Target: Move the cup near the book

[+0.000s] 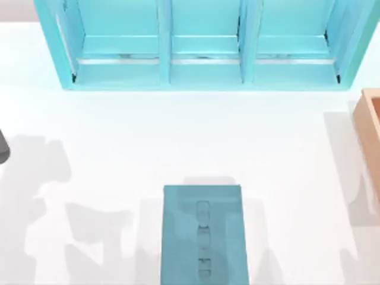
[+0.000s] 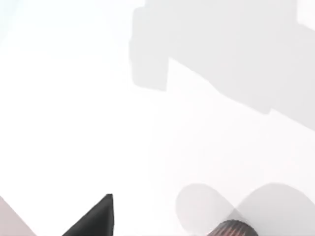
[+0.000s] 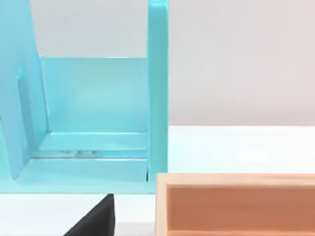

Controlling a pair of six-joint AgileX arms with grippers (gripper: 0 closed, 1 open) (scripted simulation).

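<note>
Looking down, we see the book (image 1: 205,234) flat at the table's (image 1: 178,136) near edge, centre. Cup (image 2: 231,229) is on the table by our left gripper (image 2: 96,219); jaw state: can't tell. Shelf (image 1: 202,44) at back, wooden box (image 1: 369,127) on the right.

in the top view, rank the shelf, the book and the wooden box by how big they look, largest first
1. Light-blue three-bay shelf, spanning most of the table's far side.
2. Teal book, cut off by the near edge.
3. Wooden box, a sliver at the right edge; it is mostly out of frame, so its true size is unsure.
</note>
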